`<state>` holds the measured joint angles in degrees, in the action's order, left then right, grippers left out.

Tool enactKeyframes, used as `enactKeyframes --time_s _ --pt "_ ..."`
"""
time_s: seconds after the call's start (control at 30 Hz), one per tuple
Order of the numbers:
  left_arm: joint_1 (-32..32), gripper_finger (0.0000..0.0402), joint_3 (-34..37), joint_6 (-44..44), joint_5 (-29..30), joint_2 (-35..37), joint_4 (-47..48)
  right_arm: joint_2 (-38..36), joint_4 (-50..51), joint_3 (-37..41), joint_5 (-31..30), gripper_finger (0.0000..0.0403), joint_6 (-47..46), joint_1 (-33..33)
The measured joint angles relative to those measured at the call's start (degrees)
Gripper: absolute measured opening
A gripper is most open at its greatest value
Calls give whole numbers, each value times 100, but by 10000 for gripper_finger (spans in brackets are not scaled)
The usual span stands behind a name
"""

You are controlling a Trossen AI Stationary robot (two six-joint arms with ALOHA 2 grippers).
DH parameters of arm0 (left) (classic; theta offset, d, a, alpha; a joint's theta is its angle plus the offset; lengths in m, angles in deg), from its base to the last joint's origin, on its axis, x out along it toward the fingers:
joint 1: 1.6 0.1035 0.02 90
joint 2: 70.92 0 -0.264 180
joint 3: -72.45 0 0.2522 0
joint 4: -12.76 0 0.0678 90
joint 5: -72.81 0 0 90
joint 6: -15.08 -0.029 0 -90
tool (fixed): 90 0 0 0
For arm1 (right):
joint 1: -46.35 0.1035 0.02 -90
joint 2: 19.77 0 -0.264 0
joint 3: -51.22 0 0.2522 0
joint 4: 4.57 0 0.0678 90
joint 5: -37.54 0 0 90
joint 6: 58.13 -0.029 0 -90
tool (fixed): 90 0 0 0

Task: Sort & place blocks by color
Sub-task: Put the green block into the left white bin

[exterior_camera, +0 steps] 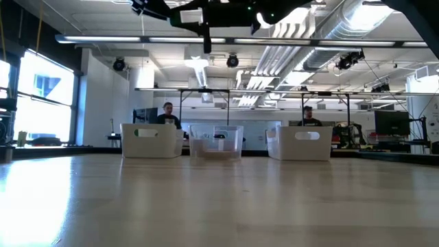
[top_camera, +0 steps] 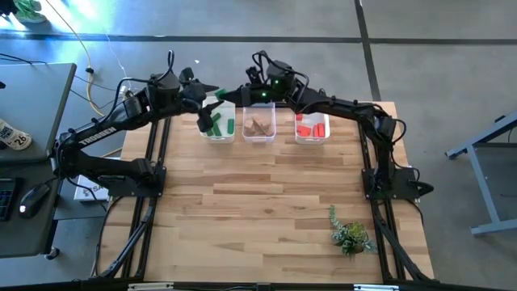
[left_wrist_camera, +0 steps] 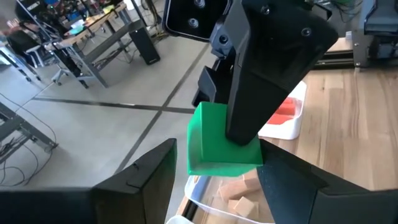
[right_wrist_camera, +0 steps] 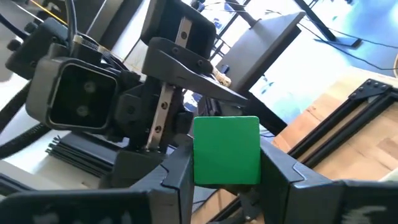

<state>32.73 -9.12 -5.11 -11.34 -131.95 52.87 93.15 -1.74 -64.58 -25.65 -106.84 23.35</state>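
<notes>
So we've got both arms up at the far edge of the worktop (top_camera: 266, 202), meeting in mid-air above the three bins. The right pincer (right_wrist_camera: 227, 177) is clamped on a green block (right_wrist_camera: 227, 151), squeezed snugly between its two fingers. The left pincer (left_wrist_camera: 214, 174) sits right up against it with its fingers spread wide on either side of that same block (left_wrist_camera: 217, 140), not gripping anything as far as we can see. Below the pincers, the left bin (top_camera: 218, 123) has green blocks (top_camera: 216, 124) in it, the middle bin (top_camera: 259, 125) has tan blocks (top_camera: 259, 126), and the right bin (top_camera: 312, 126) has red blocks (top_camera: 311, 127). A little plant sprig (top_camera: 349, 233) lies well away, near the worktop's front right corner.
</notes>
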Motion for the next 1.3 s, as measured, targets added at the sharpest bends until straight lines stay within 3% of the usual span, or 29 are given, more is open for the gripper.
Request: enactKeyframes --time_s 0.33,0.63,1.03,1.17,1.3 --pt "0 195 0 -9 -99 -2 -91 0 -75 0 -245 103 -130 146" --pt "0 112 0 -365 -74 -4 -96 0 -49 0 -301 107 -222 138" --pt "2 110 0 -446 90 -15 99 0 81 4 -581 178 259 111" --pt "4 110 -1 -622 528 -17 555 7 88 9 -593 186 272 -55" --pt "27 110 -2 -496 601 -137 930 7 107 9 -565 187 247 -251"
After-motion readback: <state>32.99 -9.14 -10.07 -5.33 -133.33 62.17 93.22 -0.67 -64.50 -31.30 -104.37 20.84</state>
